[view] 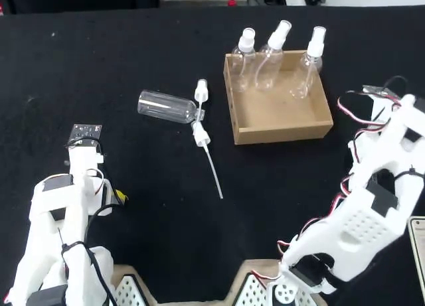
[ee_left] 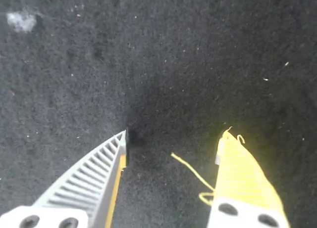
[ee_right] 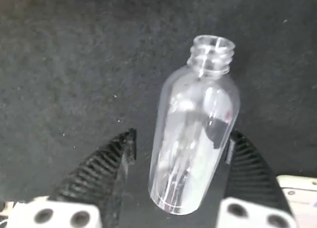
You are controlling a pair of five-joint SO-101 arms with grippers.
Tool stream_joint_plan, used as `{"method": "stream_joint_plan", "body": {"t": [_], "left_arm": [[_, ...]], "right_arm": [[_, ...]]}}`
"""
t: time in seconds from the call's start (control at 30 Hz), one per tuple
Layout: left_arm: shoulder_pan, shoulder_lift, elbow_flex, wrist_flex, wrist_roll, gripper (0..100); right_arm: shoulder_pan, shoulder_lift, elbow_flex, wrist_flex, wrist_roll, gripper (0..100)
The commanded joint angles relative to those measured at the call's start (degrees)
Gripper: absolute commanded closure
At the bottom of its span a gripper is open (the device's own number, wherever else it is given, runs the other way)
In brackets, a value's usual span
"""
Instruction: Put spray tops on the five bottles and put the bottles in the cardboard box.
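In the right wrist view a clear bottle (ee_right: 195, 139) with no top lies between the fingers of my right gripper (ee_right: 181, 136). One finger touches it, the other stands a little apart, so the gripper is open. My left gripper (ee_left: 174, 138) hangs open over bare black cloth, holding nothing. In the high view another clear bottle (view: 166, 107) lies on its side left of the cardboard box (view: 282, 130). One spray top (view: 201, 91) lies at its neck, and a second spray top (view: 200, 135) with a long dip tube lies just in front. Three capped bottles (view: 271, 57) lean at the box's back.
The left arm (view: 66, 200) is at the table's near left and the right arm (view: 372, 206) at the near right, beside the box. A pale flat object (view: 418, 246) sits at the right edge. Black cloth (view: 146, 206) stretches between the arms.
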Motion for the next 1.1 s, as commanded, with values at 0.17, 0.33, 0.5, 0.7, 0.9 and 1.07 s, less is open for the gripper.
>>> {"method": "stream_joint_plan", "body": {"t": [0.17, 0.33, 0.5, 0.7, 0.9, 1.07], "left_arm": [[-0.8, -1.2, -0.2, -0.6, -0.6, 72], [-0.8, -1.2, -0.2, -0.6, -0.6, 72], [-0.8, -1.2, -0.2, -0.6, -0.6, 72], [-0.8, -1.2, -0.2, -0.6, -0.6, 72], [-0.8, -1.2, -0.2, -0.6, -0.6, 72], [-0.8, -1.2, -0.2, -0.6, -0.6, 72]], "right_arm": [[1.1, 10.1, -13.1, 1.9, -1.8, 73.3], [0.9, 13.8, -17.6, 6.2, -1.7, 73.3], [1.6, 15.3, -20.4, 7.3, -1.6, 73.3], [3.7, 18.5, -20.8, 7.0, 1.9, 73.3], [4.9, 19.2, -20.8, 7.0, 3.0, 73.4], [5.6, 19.2, -20.8, 7.5, 3.0, 73.6]]}}
